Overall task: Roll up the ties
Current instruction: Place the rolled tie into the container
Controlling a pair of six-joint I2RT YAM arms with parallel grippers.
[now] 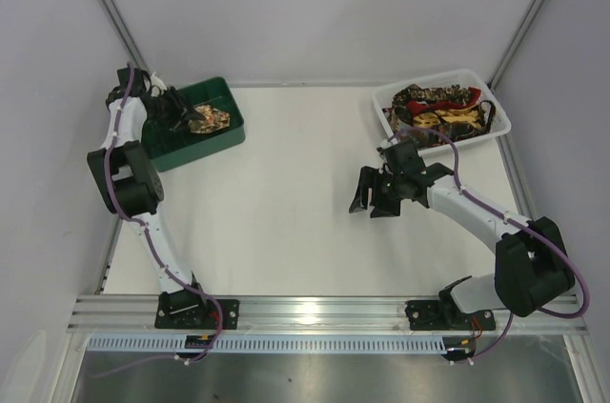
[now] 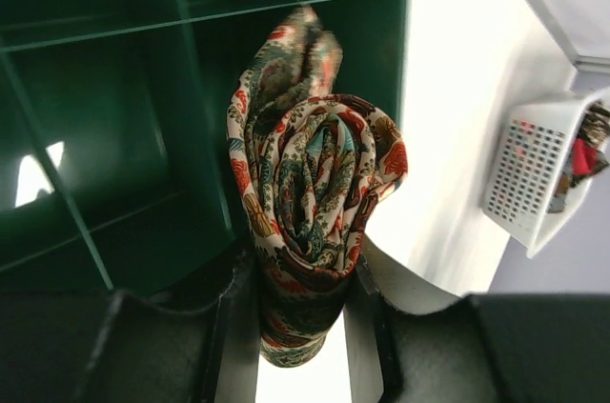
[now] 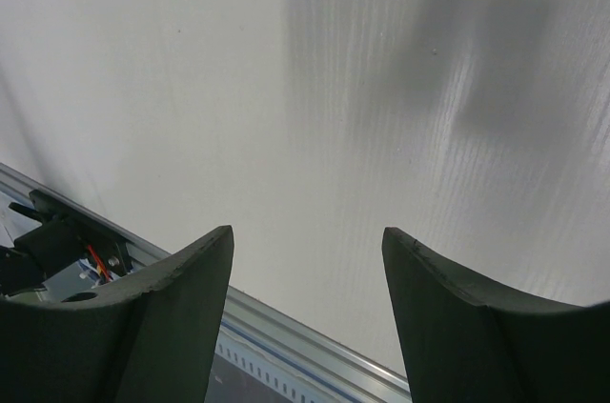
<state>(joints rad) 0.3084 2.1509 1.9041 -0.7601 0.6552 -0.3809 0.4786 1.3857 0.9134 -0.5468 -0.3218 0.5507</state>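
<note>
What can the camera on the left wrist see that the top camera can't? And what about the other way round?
Only the left wrist camera: the rolled tie's spiral up close, pinched in the left gripper, and the green crate's dividers. Only the top camera: the right gripper open above the table, and the whole heap of loose ties in the white tray. Both: the rolled tie, the crate and the tray.

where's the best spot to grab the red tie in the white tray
Probably from straight above, since the white tray walls block any side approach. Pinch the red tie across its narrow width where it lies uppermost among the others.
</note>
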